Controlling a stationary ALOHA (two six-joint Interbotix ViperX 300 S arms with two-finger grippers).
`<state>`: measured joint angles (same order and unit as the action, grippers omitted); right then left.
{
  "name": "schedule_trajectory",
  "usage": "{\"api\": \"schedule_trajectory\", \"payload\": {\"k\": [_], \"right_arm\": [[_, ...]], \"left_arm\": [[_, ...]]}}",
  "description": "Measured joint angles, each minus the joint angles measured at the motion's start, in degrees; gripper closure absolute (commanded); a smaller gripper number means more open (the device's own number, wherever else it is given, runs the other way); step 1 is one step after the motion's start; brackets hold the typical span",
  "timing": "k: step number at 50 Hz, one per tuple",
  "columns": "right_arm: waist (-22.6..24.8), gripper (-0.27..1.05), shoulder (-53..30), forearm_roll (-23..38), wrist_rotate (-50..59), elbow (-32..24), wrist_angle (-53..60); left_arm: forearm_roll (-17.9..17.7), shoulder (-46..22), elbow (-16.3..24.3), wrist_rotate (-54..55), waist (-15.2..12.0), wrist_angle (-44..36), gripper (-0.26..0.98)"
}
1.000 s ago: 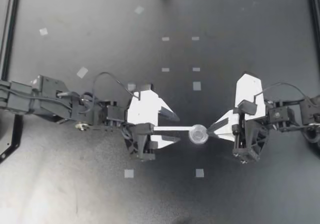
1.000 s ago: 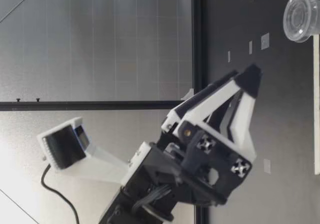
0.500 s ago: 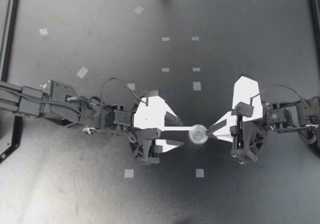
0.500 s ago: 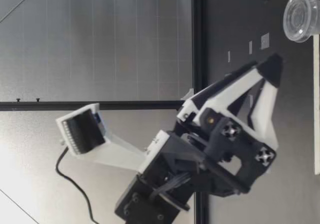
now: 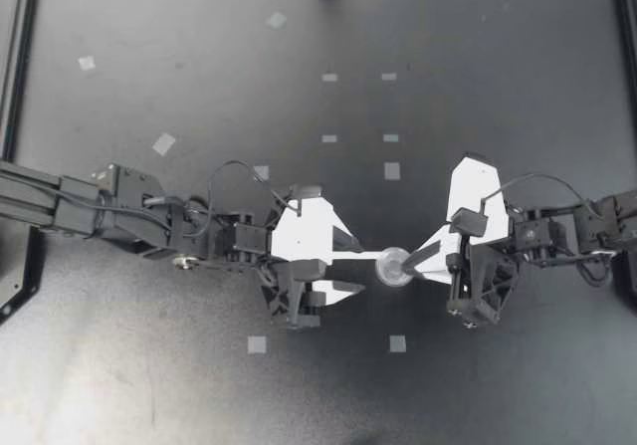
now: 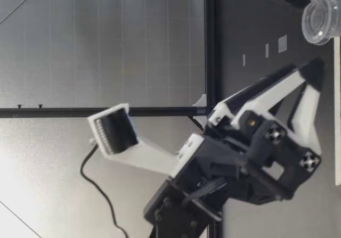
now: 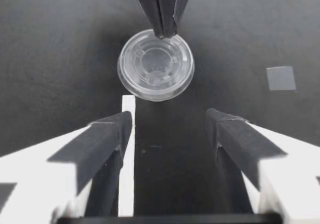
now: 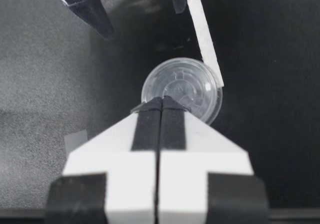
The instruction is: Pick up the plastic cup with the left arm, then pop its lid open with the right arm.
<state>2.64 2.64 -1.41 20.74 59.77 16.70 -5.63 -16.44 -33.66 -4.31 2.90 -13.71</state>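
Note:
A clear round plastic cup [image 5: 395,265] sits on the black table between my two grippers. A flat white strip [image 5: 348,256] lies on the table, running from the cup back between the fingers of my left gripper [image 5: 355,263], which is open. In the left wrist view the strip [image 7: 127,149] lies along one finger and the cup [image 7: 156,64] is just ahead of the fingertips. My right gripper [image 5: 409,263] is shut, its tips touching the cup's rim on the far side. The right wrist view shows the cup [image 8: 182,86] right at its tips [image 8: 161,106]. In the low view the cup [image 6: 321,17] stands past my left gripper [image 6: 311,75].
Small grey tape squares dot the table, such as one [image 5: 397,343] near the front and one [image 7: 280,78] beside the left gripper. A black frame rail [image 5: 20,67] borders the table's left side.
My left arm has slid right and lower toward the cup, with the strip deeper between its open fingers. My right gripper has edged left against the cup. The cup has barely moved.

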Motion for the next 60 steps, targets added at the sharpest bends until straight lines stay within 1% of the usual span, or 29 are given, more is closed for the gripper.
{"api": "schedule_trajectory", "payload": {"k": [25,49,60], "right_arm": [[0.35,0.81,-0.09,0.09,-0.09,0.00,0.00],[0.44,0.81,-1.32,0.09,0.00,0.00,-0.09],[0.53,0.81,-1.32,0.09,0.26,0.00,-1.76]], "left_arm": [[0.00,-4.66,3.16,0.00,0.00,0.00,0.07],[0.00,-7.47,5.98,-0.79,0.00,-0.09,0.07],[0.00,-7.91,6.59,-0.70,0.00,-0.18,0.07]]}}
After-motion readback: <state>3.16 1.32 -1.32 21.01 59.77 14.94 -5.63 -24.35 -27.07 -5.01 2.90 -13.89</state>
